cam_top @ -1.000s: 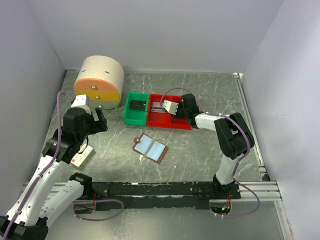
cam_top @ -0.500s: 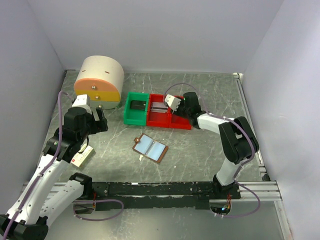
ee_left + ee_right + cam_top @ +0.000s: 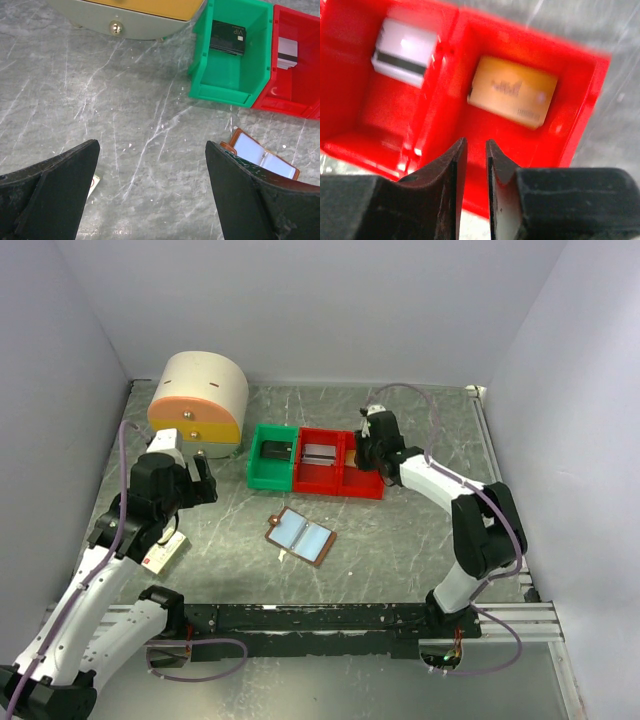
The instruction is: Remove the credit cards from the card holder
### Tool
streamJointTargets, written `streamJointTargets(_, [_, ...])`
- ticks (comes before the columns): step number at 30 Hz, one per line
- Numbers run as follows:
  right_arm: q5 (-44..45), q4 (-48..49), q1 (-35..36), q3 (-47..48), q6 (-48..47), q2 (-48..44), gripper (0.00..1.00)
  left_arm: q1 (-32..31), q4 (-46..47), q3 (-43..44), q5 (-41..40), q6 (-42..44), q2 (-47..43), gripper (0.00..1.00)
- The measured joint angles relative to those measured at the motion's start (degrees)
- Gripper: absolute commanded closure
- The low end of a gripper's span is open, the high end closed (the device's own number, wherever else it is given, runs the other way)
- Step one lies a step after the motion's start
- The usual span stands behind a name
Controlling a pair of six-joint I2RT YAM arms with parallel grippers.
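the right finger of my left claw (image 3: 152,144) covers the near part of the card holder (image 3: 260,157), and only a corner of the small box (image 3: 95,182) peeks out beside the left finger. ahead of it, the drawer unit (image 3: 125,15) is cut off by the top edge and the red bin (image 3: 295,75) by the right edge. beyond my right claw (image 3: 476,142) all is blurred, and the print on the orange card (image 3: 512,97) is unreadable.

Three bins in a row on a table (image 3: 400,540), with a card holder (image 3: 301,536) in front of them.
The left bin (image 3: 268,480), middle bin (image 3: 315,480) and right bin (image 3: 365,490) touch side by side. They hold a first card (image 3: 227,37), second card (image 3: 287,52) and third card (image 3: 512,92) in turn. A drawer unit (image 3: 198,400) stands behind and left of them, and a small box (image 3: 165,555) lies left of the card holder.
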Motion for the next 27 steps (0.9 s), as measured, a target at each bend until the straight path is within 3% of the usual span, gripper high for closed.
streamJointTargets(8, [1.1, -3.8, 1.8, -8.3, 13.1, -10.4, 0.67, 0.0, 0.2, 0.0, 2.1, 0.8, 1.1, 0.01])
streamJointTargets(16, [-0.3, 4.9, 9.3, -20.5, 25.6, -22.3, 0.62, 0.0, 0.9, 0.0, 6.9, 2.0, 5.0, 0.02])
streamJointTargets(22, [-0.6, 10.5, 20.6, -28.4, 33.2, -23.1, 0.61, -0.3, 8.1, -5.8, 19.8, -4.6, 9.2, 0.04])
streamJointTargets(27, [-0.9, 14.5, 25.2, -30.3, 37.4, -22.8, 0.62, -3.4, 14.6, -11.1, 26.4, -9.0, 13.7, 0.07])
